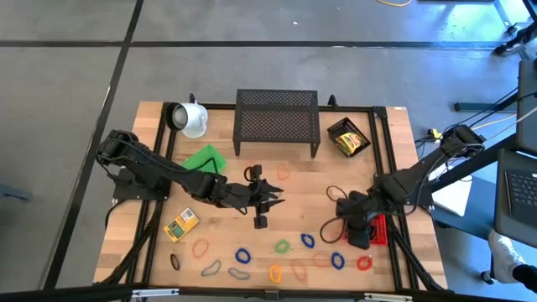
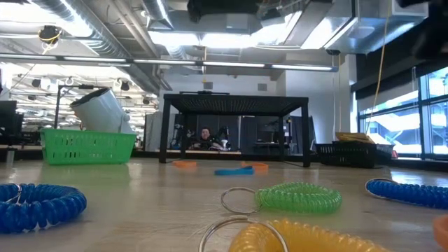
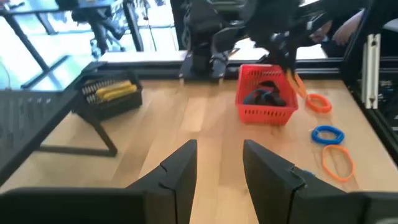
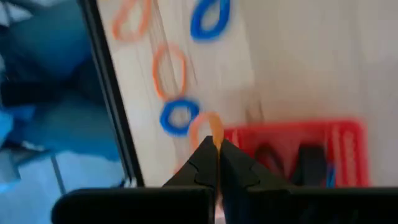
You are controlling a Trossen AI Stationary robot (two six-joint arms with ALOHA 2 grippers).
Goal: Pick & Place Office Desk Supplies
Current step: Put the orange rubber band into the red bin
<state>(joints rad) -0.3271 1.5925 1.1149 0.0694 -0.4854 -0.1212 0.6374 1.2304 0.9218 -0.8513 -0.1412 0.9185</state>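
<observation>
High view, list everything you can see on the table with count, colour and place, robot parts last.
Coil loops: over a dozen, blue, orange, green, red, grey and black, mostly along the near edge.
Yellow box: one, green print, near left.
Mesh shelf: one, black, far centre.
Mug: one, white, tipped over, far left.
Green basket: one, left of centre.
Black tray: one, yellow items inside, far right.
Red basket: one, dark items inside, near right.
Left claw: open, empty, over table centre.
Right claw: shut on an orange loop, at the red basket.
</observation>
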